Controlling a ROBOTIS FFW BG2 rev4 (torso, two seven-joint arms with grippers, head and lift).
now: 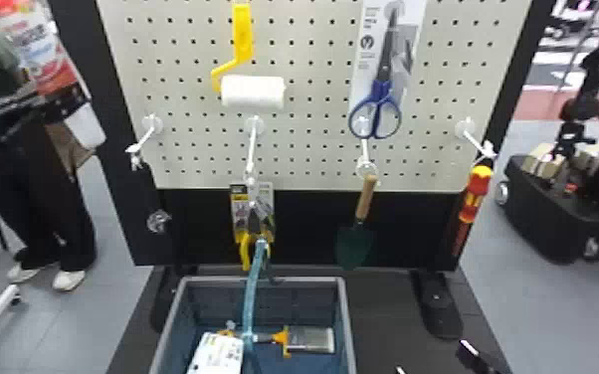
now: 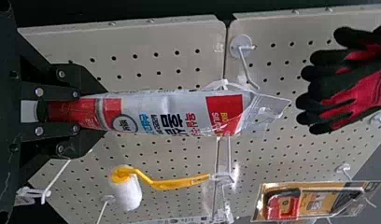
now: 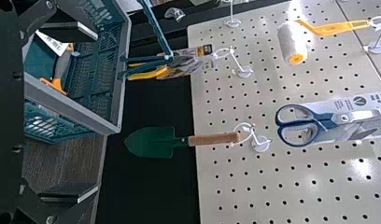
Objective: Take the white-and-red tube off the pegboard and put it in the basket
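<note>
So the left claw [image 2: 104,112] had the white-and-red tube [image 2: 160,113] clamped by its red end, in front of the pegboard [image 2: 146,70]. Its long axis ran across the fingers, flat end toward 12 o'clock in the room. Couldn't tell if that top was clear of its hook, tbh. The left arm was obviously the nearer one; the right claw [image 3: 96,112] was spread wide and empty. The basket [image 1: 308,280] sat around 6:30 in the head view, so I'd guess go down next.
</note>
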